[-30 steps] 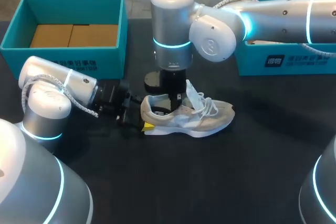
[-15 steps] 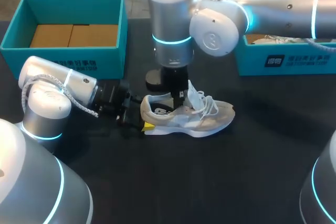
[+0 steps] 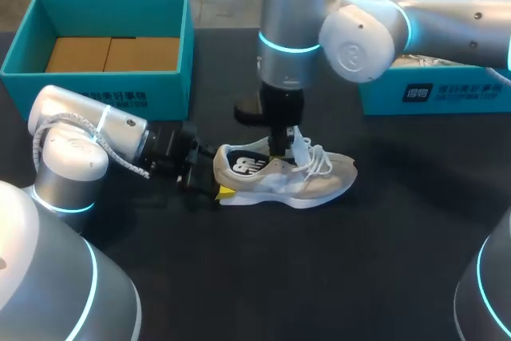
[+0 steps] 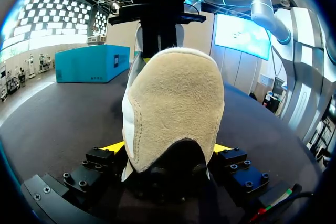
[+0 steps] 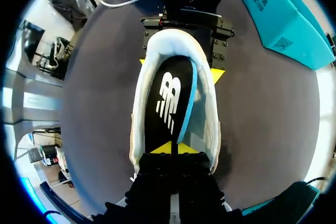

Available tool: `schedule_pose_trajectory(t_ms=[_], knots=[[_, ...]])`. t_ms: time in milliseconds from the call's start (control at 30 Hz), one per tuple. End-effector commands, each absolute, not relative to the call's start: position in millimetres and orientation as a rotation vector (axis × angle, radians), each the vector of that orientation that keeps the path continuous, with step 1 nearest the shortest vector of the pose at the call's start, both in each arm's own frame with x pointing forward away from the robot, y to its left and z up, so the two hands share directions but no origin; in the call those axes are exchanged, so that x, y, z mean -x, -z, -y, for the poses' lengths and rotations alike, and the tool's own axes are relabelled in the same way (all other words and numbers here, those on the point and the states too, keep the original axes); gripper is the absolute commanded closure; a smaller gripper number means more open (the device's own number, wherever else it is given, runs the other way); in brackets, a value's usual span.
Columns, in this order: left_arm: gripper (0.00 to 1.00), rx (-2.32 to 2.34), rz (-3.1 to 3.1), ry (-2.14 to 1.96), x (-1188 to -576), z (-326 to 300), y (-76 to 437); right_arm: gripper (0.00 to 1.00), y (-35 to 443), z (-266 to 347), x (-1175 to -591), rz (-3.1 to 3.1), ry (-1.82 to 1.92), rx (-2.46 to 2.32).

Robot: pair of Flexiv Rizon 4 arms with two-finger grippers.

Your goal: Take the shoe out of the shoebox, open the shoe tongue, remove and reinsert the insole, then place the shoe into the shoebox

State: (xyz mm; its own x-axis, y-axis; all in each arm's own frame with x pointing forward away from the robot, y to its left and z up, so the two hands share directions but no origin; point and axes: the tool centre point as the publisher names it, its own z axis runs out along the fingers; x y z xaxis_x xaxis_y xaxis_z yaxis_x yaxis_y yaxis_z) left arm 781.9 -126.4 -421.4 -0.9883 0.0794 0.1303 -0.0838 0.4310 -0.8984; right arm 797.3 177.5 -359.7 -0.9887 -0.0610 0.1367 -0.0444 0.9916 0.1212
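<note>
A beige and white shoe [image 3: 307,181] lies on its sole on the dark table, toe to the right. My left gripper [image 3: 217,190] is shut on its heel [image 4: 173,103], one yellow fingertip [image 4: 113,147] on each side. The right gripper [image 3: 281,148] hangs straight down over the shoe's opening and is shut on the middle of the black insole [image 5: 168,98]. The insole [image 3: 242,165] stands tilted inside the heel opening, its white logo showing. White laces [image 3: 315,159] lie loose over the tongue.
A teal shoebox [image 3: 180,77] with brown cardboard inside stands at the back left. A second teal box [image 3: 447,97] sits at the back right, under my right arm, with something pale inside it. Bare table lies in front of the shoe.
My right arm has risen with the insole pinched. The insole has risen and tilted in the heel opening, so its logo now shows. The left arm has kept still.
</note>
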Motion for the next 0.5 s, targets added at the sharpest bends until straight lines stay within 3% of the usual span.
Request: schedule_pose_trajectory(t_ms=[33,500], knots=[[1.0,-0.005,2.526,-1.598,-781.5,124.6,423.2,1.0,355.4,-164.7,-800.0,2.981,0.259,-0.092],[1.0,-0.005,2.526,-1.598,-781.5,124.6,423.2,1.0,348.6,-165.5,-807.2,2.99,0.51,-0.231]])
